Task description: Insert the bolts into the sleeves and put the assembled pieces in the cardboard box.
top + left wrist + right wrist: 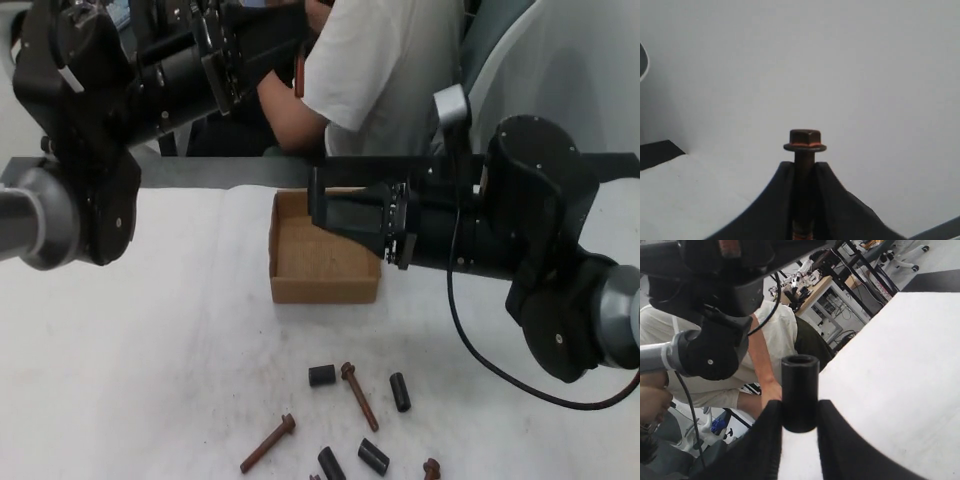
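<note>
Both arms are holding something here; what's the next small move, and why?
The left end effector is shut on a bolt, the right end effector on a sleeve, not yet joined. So probably bring the arms together and line the bolt up with the sleeve's open end.

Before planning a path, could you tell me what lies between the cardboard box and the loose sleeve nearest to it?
Nothing: in the high view, the stretch of white table from the cardboard box to that sleeve is bare.

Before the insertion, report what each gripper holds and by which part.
Left gripper: a bolt, clamped by its shank, head sticking out. Right gripper: a sleeve, clamped at one end, open end sticking out.
</note>
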Tool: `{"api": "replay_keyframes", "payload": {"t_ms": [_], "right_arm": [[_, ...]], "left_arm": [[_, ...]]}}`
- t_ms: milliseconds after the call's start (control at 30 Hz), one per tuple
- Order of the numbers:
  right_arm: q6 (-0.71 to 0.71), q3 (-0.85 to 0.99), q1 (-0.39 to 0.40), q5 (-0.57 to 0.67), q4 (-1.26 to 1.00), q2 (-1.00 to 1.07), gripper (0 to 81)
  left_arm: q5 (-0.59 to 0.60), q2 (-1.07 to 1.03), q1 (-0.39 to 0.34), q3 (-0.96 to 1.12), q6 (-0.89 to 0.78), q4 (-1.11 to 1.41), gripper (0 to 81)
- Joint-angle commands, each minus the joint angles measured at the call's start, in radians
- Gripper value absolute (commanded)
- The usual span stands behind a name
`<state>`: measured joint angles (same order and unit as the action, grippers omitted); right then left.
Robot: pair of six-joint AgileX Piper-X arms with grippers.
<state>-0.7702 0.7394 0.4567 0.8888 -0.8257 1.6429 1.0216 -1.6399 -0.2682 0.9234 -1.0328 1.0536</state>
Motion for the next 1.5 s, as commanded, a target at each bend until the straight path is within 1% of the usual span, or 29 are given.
{"api": "replay_keyframes", "payload": {"t_ms": [0, 100, 267, 433, 600, 933, 1167, 1233, 1467], "right_arm": [[-0.024, 0.004, -0.004, 0.007, -0.054, -0.007, 0.8], [-0.024, 0.004, -0.004, 0.007, -0.051, -0.007, 0.8], [-0.047, 0.004, -0.004, 0.009, -0.054, -0.007, 0.8], [-0.065, 0.004, -0.001, 0.018, -0.073, -0.007, 0.8], [-0.122, 0.004, -0.005, 0.026, -0.154, -0.007, 0.8], [-0.129, 0.004, -0.008, 0.023, -0.160, -0.007, 0.8], [-0.129, 0.004, -0.049, -0.001, -0.185, -0.007, 0.8], [-0.142, 0.008, -0.061, 0.001, -0.194, -0.007, 0.8], [-0.149, 0.033, -0.061, 0.000, -0.194, -0.007, 0.8]], "left_arm": [[0.035, 0.021, -0.012, 0.005, -0.026, 0.011, 0.2], [0.037, 0.021, -0.026, 0.005, -0.024, -0.005, 0.2], [0.027, 0.021, -0.049, 0.005, 0.081, -0.082, 0.2], [0.067, 0.021, -0.050, 0.005, 0.167, -0.184, 0.2], [0.056, 0.021, -0.050, 0.005, 0.223, -0.229, 0.2], [0.073, 0.021, -0.050, 0.005, 0.236, -0.236, 0.2], [0.110, 0.021, -0.050, 0.005, 0.197, -0.236, 0.2], [0.110, 0.021, -0.050, 0.005, 0.194, -0.236, 0.2], [0.095, 0.021, -0.050, 0.005, 0.170, -0.236, 0.2]]}}
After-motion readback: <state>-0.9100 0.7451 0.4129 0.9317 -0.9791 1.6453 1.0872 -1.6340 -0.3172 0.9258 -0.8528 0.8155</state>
